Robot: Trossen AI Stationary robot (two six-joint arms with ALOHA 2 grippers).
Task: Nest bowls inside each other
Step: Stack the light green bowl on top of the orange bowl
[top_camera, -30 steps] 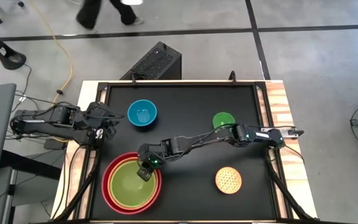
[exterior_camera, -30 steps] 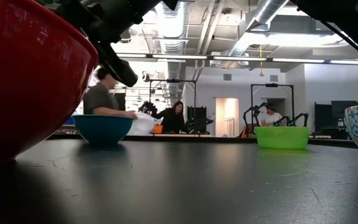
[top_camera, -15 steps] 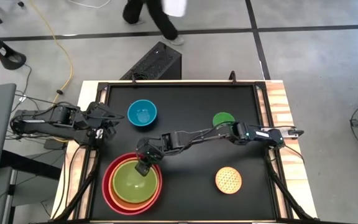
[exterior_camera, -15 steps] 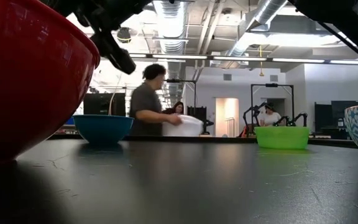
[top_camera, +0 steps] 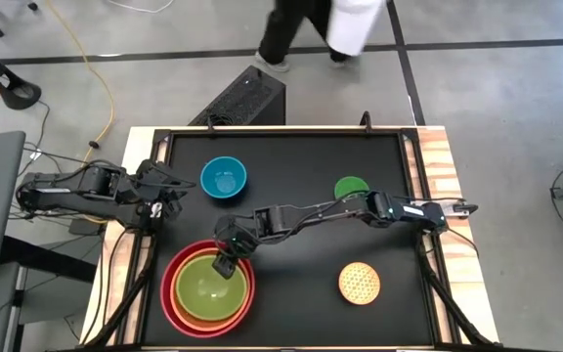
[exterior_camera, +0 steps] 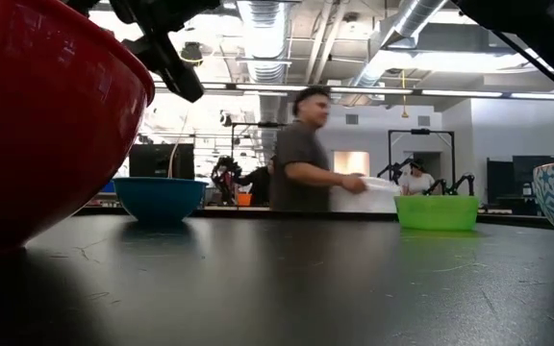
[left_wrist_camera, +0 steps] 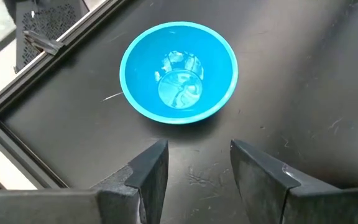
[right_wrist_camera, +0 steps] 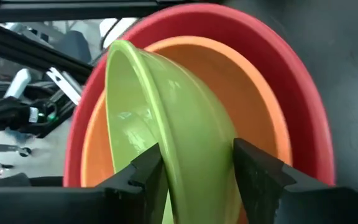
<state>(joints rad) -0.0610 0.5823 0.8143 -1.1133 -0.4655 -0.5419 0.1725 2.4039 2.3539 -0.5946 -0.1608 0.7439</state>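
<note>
The red bowl (top_camera: 176, 293) stands at the table's near left, with the orange bowl (top_camera: 244, 293) and the lime green bowl (top_camera: 203, 288) nested in it. My right gripper (top_camera: 225, 265) is at the lime bowl's far rim. In the right wrist view its fingers stand either side of the lime bowl's wall (right_wrist_camera: 191, 143). The blue bowl (top_camera: 224, 179) rests on its base at the far left. The small bright green bowl (top_camera: 350, 187) is partly hidden by my right arm. The patterned yellow bowl (top_camera: 359, 283) sits near right. My left gripper (left_wrist_camera: 197, 171) waits open at the left edge, short of the blue bowl (left_wrist_camera: 179, 71).
A black box (top_camera: 247, 98) lies on the floor past the table's far edge, and a person (top_camera: 311, 29) walks by there. Raised rails (top_camera: 281, 131) frame the black table top. Bare table lies between the blue bowl and the bright green one.
My right gripper has risen a little and drawn slightly toward the far edge. The lime green bowl has tipped within the orange bowl; the red bowl stays where it was. A person has walked from left to right behind the table.
</note>
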